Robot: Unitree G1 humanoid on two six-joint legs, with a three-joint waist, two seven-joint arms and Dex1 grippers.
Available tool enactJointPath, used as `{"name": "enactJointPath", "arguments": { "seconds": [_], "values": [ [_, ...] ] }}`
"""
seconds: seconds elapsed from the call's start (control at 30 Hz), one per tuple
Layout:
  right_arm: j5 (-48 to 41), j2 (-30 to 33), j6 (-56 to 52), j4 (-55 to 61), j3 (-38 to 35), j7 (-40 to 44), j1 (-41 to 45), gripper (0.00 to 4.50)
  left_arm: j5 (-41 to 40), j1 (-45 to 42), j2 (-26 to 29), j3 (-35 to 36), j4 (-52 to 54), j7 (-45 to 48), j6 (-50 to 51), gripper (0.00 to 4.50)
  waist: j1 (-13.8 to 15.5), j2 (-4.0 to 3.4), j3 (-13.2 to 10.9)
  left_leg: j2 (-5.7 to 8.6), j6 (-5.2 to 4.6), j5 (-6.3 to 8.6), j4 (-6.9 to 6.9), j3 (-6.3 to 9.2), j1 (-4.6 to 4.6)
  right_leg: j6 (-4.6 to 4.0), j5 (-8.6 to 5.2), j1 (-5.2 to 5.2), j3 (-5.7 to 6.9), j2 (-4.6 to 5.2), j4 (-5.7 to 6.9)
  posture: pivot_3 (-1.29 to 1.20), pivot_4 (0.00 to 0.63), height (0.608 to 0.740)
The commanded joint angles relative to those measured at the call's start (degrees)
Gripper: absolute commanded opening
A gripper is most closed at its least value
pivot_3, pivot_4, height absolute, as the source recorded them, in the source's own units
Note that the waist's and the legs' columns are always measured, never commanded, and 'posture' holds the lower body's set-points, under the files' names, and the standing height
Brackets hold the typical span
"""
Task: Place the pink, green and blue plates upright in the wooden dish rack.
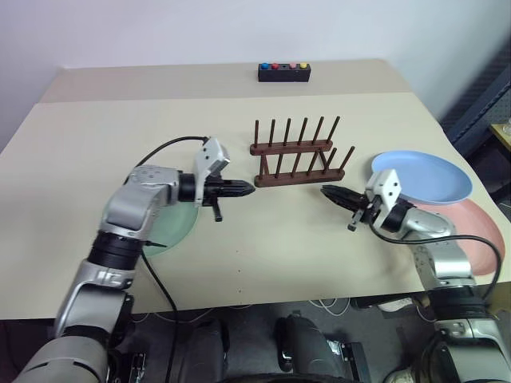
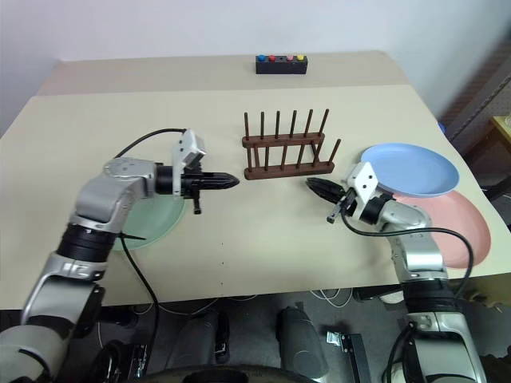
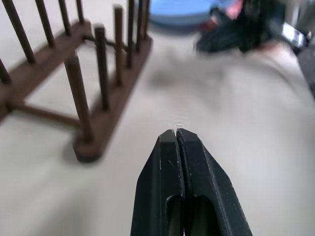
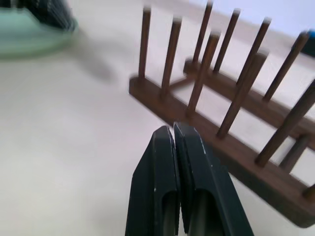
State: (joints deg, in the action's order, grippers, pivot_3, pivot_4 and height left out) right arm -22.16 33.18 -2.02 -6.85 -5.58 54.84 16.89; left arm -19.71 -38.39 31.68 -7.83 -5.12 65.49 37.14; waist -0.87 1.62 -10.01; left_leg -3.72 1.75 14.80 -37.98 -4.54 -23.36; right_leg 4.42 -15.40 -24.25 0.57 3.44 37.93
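Plates first: all three lie flat on the table (image 1: pixel 303 263), none in the wooden dish rack (image 1: pixel 297 153) yet; the green plate (image 2: pixel 156 223) sits toward the left edge, partly under my left arm, while the blue plate (image 1: pixel 425 175) rests near the right edge, overlapping the pink plate (image 1: pixel 473 223), which lies closer to the front-right corner beneath my right forearm. The rack stands empty in the middle of the table, rails running left to right, pegs upright, so its slots face me and a plate can drop in on edge.

My left gripper (image 1: pixel 239 189) hangs just off the rack's left end, fingers pressed together on nothing; my right gripper (image 1: pixel 335 194) hangs off the rack's right front corner, likewise pinched closed and empty. I judge both sit raised and pointing inward to stay clear of the pegs. A small black button box (image 1: pixel 284 73) sits well apart at the far edge.

Blue lies on top, so I reckon it goes before pink.
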Motion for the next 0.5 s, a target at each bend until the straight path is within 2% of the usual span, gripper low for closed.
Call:
{"name": "enactJointPath", "arguments": {
  "seconds": [0.03, 0.1, 0.13, 0.2, 0.3, 0.43, 0.5],
  "values": [
    [-4.35, 1.81, -3.73, 5.83, -4.3, -0.58, -1.15, 0.0, -5.68, -0.57, 3.06, 5.62, 1.34, 2.78, 3.18, 0.54, 0.09, 0.0, 0.0, 0.0, 0.0, 0.0, 0.0, 0.0, 0.0, 0.0, 0.0, 0.0, 0.0, 0.0, 0.0, 0.0, 0.15, 0.74],
    [-5.16, 2.49, -5.26, 7.88, -5.67, -1.09, -2.2, 0.0, -8.57, -1.37, 3.83, 8.95, 0.11, 2.87, 4.47, 1.32, 0.2, 0.01, 0.0, 0.0, -0.01, 0.0, 0.0, 0.0, -0.02, 0.0, 0.0, 0.0, 0.0, 0.0, -0.02, 0.0, 0.15, 0.74],
    [-5.63, 2.78, -5.94, 9.02, -6.25, -1.36, -2.66, 0.25, -9.47, -1.77, 4.27, 10.28, -0.52, 2.87, 4.64, 1.86, 0.28, 0.02, -0.01, 0.0, -0.01, 0.0, 0.0, 0.0, -0.03, 0.0, -0.01, 0.0, 0.0, 0.01, -0.04, 0.0, 0.15, 0.74],
    [-7.02, 3.08, -7.88, 10.66, -7.11, -1.42, -3.22, 0.88, -10.56, -2.19, 4.81, 11.79, -1.28, 3.17, 4.33, 2.86, 0.23, 0.03, -0.02, 0.01, -0.01, 0.01, 0.0, 0.01, -0.04, 0.0, -0.01, -0.01, 0.01, 0.01, -0.05, 0.0, 0.15, 0.74],
    [-7.76, 3.61, -9.43, 12.83, -8.03, -1.69, -4.06, 2.38, -11.08, -1.43, 6.77, 12.64, -2.03, 5.76, 2.79, 4.45, 0.21, 0.03, -0.02, 0.01, -0.01, 0.01, 0.0, 0.01, -0.04, 0.0, 0.0, 0.0, 0.01, 0.01, -0.04, 0.0, 0.15, 0.74],
    [-7.4, 3.74, -10.16, 13.25, -8.52, -2.23, -4.24, 4.4, -10.4, -0.36, 8.89, 12.29, -3.03, 8.53, -0.33, 4.5, 0.08, 0.03, -0.02, 0.01, -0.01, 0.01, 0.01, 0.01, -0.02, 0.0, -0.01, -0.01, 0.01, -0.01, -0.04, 0.0, 0.15, 0.74],
    [-7.35, 3.92, -10.4, 13.49, -8.91, -2.63, -4.26, 4.46, -10.63, -0.29, 9.41, 12.85, -3.27, 9.56, -2.03, 4.5, 0.14, 0.03, -0.02, 0.01, -0.01, 0.01, 0.01, 0.01, -0.03, 0.0, -0.01, -0.01, 0.01, -0.01, -0.04, 0.0, 0.15, 0.74]
  ]
}}
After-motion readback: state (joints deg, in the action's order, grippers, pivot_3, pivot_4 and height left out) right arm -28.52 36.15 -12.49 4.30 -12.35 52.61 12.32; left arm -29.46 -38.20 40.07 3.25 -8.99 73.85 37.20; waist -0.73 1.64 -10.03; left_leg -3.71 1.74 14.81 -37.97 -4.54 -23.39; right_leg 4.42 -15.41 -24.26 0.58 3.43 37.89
